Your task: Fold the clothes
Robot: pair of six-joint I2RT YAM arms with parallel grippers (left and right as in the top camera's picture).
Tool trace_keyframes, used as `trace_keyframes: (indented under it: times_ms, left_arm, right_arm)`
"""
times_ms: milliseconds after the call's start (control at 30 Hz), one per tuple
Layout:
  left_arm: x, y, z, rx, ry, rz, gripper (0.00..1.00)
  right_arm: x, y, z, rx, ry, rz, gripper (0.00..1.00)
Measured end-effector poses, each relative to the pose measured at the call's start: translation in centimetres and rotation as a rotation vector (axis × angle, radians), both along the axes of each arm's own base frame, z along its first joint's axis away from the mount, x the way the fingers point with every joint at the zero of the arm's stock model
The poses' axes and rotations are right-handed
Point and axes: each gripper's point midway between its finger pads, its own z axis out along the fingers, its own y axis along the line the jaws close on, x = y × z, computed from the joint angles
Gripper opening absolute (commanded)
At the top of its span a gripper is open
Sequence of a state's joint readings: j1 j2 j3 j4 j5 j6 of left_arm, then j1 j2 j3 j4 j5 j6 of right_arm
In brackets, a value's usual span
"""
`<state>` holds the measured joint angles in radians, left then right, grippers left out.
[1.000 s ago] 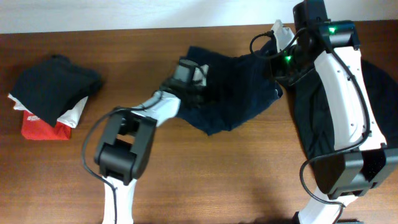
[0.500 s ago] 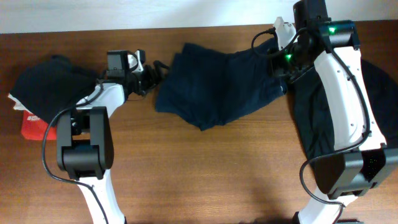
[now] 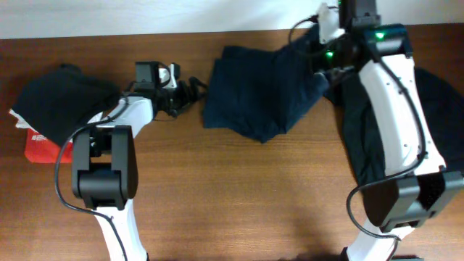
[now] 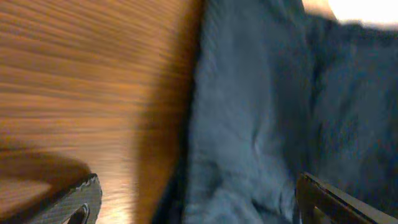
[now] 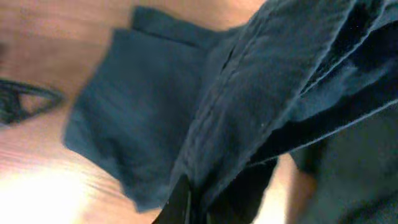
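Your right gripper (image 3: 324, 45) seems to pinch the navy shirt (image 3: 257, 94) at its far edge; cloth hides the fingers. Your left gripper (image 3: 190, 90) is spread wide, holding nothing, just beside the shirt. The right arm (image 3: 397, 109) covers part of the black garment (image 3: 444, 109).

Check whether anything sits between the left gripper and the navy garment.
Nothing visible does. The left gripper, open, faces the navy garment with only bare table between them. The left wrist view shows the cloth edge ahead of its fingers.
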<state>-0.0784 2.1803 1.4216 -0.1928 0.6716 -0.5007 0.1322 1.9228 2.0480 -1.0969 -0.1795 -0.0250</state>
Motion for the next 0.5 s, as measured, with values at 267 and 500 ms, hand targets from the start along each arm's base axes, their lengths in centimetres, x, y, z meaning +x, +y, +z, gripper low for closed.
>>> trace_keyframes:
  times_ms: [267,500]
  left_arm:
    - [-1.3,-1.9,-0.2,0.041,0.024,-0.039,0.98]
    - [-2.3,-1.5,-0.5,0.084,0.05,-0.071,0.97]
  right_arm:
    - [3.7,10.5,-5.2,0.084,-0.032,0.157,0.04]
    - [6.4,18.1,-8.2,0.154,-0.137,0.242,0.04]
